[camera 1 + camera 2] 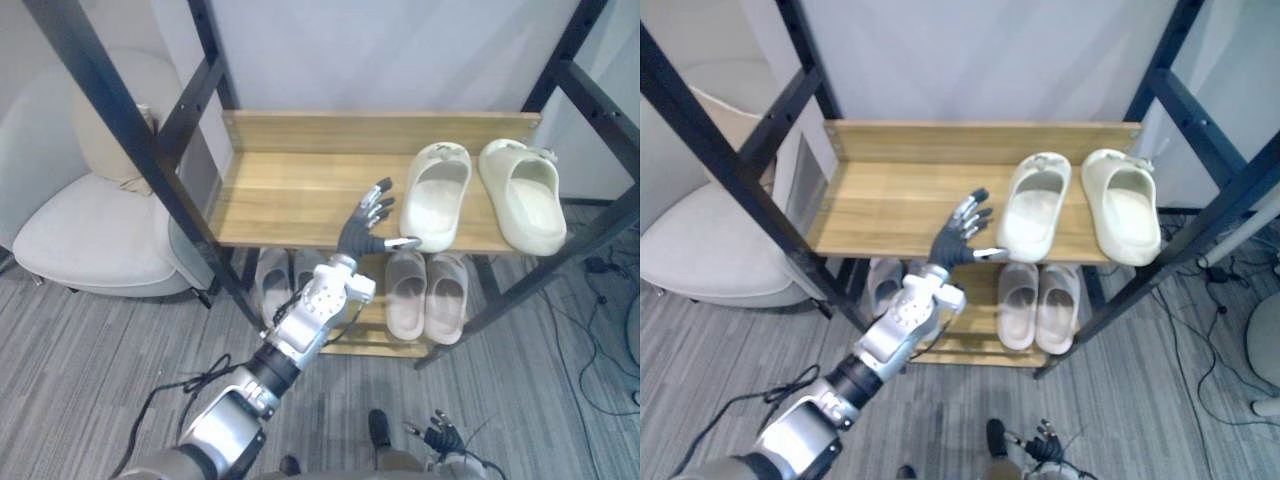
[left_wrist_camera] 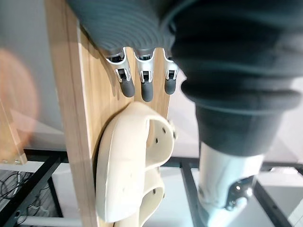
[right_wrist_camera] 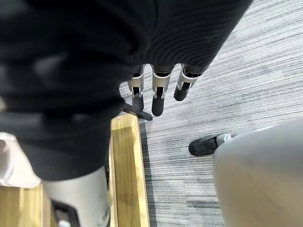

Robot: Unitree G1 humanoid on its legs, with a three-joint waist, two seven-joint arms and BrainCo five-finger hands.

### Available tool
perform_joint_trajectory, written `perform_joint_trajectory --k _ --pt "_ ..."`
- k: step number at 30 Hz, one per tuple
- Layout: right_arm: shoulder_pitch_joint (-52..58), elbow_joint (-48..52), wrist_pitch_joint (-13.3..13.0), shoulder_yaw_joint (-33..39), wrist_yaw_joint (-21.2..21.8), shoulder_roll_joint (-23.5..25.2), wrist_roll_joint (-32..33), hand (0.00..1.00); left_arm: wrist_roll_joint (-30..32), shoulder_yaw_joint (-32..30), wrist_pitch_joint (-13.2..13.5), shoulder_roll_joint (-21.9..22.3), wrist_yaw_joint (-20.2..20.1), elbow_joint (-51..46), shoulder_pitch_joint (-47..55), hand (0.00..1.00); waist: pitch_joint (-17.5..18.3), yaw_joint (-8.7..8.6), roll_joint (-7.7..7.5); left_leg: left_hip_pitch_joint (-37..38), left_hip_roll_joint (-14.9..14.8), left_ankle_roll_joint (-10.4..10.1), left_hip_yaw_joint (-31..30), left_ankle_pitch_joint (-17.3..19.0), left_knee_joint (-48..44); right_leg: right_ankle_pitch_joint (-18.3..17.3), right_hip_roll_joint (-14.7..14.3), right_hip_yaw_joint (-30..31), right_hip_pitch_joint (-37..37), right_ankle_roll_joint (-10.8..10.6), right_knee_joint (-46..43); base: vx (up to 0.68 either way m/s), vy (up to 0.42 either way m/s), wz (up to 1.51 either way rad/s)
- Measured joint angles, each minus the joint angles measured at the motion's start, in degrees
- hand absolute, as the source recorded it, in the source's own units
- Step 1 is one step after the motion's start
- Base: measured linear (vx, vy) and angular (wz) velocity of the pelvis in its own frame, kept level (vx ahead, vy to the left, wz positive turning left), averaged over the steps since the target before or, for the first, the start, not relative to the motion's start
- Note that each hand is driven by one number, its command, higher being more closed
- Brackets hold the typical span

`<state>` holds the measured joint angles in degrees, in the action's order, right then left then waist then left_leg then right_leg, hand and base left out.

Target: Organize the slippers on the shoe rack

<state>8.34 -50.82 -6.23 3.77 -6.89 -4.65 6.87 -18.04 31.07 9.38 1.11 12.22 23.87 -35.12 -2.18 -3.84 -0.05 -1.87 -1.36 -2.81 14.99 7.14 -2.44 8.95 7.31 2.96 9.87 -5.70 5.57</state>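
- Status: all slippers I can see are on the shoe rack [image 1: 150, 150], none on the floor. You're at the tidy-up stage, I'd say.
- Upper shelf [image 1: 290, 185]: cream pair sits at its right end, toes to the back. Left cream slipper [image 1: 436, 193] and right cream slipper [image 1: 524, 192] stand apart and slightly splayed, not squared up as a pair.
- Lower shelf [image 1: 368, 325]: pale grey pair [image 1: 285, 280] and beige pair [image 1: 427, 292], each side by side. These look done.
- Your left hand [image 1: 362, 228] is over the upper shelf just beside the left cream slipper, fingers [image 2: 147, 90] straight and spread, nothing gripped. The thumb tip is at the slipper's heel; can't confirm contact.
- Right hand [image 1: 440, 436] hangs low over the floor, fingers [image 3: 158, 101] relaxed and straight, holding nothing.
- Left to do, by my read: nudge the left cream slipper toward its mate and line the two up.
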Motion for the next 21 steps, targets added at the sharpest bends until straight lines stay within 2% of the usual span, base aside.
perform_joint_trajectory --k 13,21 --pt "-0.69 0.09 0.03 0.31 -0.08 0.02 -0.06 0.00 -1.28 2.64 0.40 2.75 1.29 8.87 -8.17 0.00 -1.05 -1.98 0.11 0.50 0.03 -0.07 0.74 0.00 0.35 0.00 -0.08 0.75 0.02 -0.03 0.01 0.00 -0.005 -0.01" --pt "-0.85 0.47 0.03 0.61 -0.16 0.04 -0.07 0.00 -1.93 3.69 1.24 4.46 2.69 10.40 -9.93 0.00 -1.76 -2.01 0.39 0.70 -0.27 -0.36 1.78 0.23 0.33 -0.05 -0.25 1.92 0.35 -0.16 -0.40 0.00 -0.013 -0.06"
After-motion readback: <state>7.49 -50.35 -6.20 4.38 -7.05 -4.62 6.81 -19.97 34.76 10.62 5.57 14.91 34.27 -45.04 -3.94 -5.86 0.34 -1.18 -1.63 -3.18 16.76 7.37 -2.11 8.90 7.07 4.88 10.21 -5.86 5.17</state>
